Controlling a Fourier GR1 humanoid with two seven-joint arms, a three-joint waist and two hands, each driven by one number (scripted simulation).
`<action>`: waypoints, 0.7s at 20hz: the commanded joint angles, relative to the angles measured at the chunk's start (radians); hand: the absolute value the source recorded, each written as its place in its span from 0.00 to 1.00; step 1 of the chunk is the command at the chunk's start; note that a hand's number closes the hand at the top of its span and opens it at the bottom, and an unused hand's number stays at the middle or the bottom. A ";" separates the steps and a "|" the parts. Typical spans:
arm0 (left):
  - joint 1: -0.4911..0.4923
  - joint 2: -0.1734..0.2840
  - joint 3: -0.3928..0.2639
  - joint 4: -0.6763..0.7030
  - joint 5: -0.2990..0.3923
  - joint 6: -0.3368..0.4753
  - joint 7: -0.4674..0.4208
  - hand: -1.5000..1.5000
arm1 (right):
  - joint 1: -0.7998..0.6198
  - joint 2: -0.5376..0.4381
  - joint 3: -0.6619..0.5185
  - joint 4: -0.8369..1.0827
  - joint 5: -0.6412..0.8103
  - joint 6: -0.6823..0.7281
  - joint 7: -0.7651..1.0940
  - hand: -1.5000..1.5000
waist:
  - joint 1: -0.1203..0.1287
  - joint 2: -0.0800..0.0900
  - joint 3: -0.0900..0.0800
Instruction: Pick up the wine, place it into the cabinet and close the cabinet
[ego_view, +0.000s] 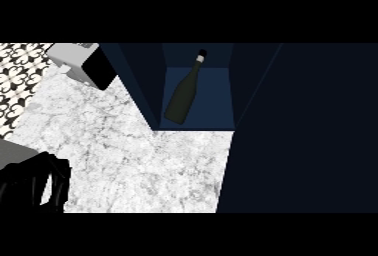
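Head view: wine (184, 92) tilted inside open cabinet (198, 107), left hand (33, 182) low by bench (140, 155) (fingers curled, holding nothing), door swing could knock bottle over.

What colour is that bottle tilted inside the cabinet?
The wine bottle is dark olive green, with a black top and a pale band at its neck, seen in the head view.

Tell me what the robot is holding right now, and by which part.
Nothing is held. The wine bottle is inside the open cabinet, untouched. The left robot hand is at the lower left, apart from it.
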 joint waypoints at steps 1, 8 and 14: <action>0.016 0.037 0.069 -0.020 0.059 -0.048 0.021 1.00 | -0.071 -0.007 0.058 -0.059 -0.160 -0.007 0.132 1.00 | 0.011 0.002 0.002; 0.019 0.010 0.075 0.052 0.041 -0.111 -0.024 1.00 | -0.252 0.090 0.201 -0.026 -0.095 -0.060 0.214 1.00 | 0.006 0.001 0.002; 0.059 0.045 0.132 0.042 0.083 -0.169 -0.015 1.00 | -0.413 0.229 0.307 0.011 -0.044 -0.179 0.352 1.00 | 0.012 -0.001 0.000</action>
